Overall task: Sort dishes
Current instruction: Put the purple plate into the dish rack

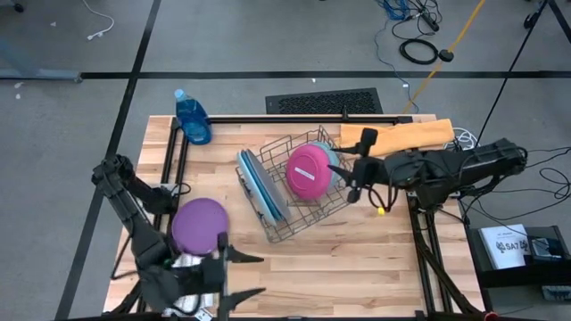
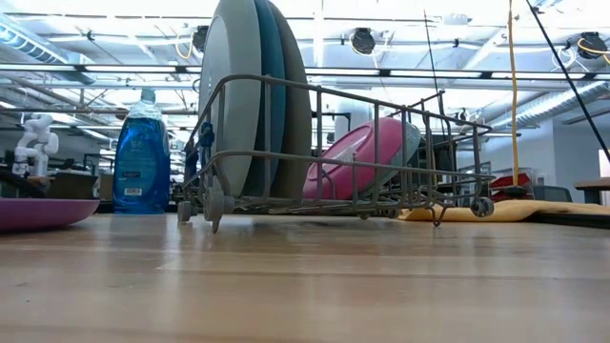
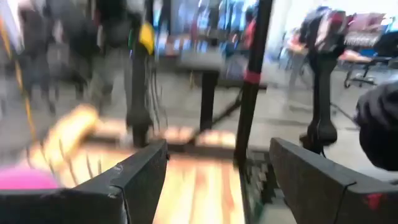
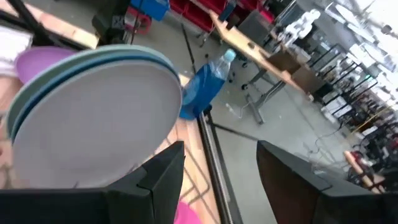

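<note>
Three large plates, grey [image 2: 229, 95], light blue [image 2: 264, 95] & dark blue [image 1: 253, 181], stand on edge together in the wire rack [image 1: 308, 218]. Magenta plate [image 1: 309, 170] leans tilted in the rack's other end w/ a pale teal plate [image 1: 334, 161] behind it. Purple plate [image 1: 199, 225] lies flat on the table, well apart from the rack.

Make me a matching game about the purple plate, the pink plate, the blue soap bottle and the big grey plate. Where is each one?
Things:
1. purple plate
2. pink plate
3. blue soap bottle
4. big grey plate

Places:
A. standing on edge at the rack's end
B. flat on the table, outside the wire rack
C. leaning inside the rack
D. upright at the table's far corner

Pairs: 1-B, 2-C, 3-D, 4-A
</note>
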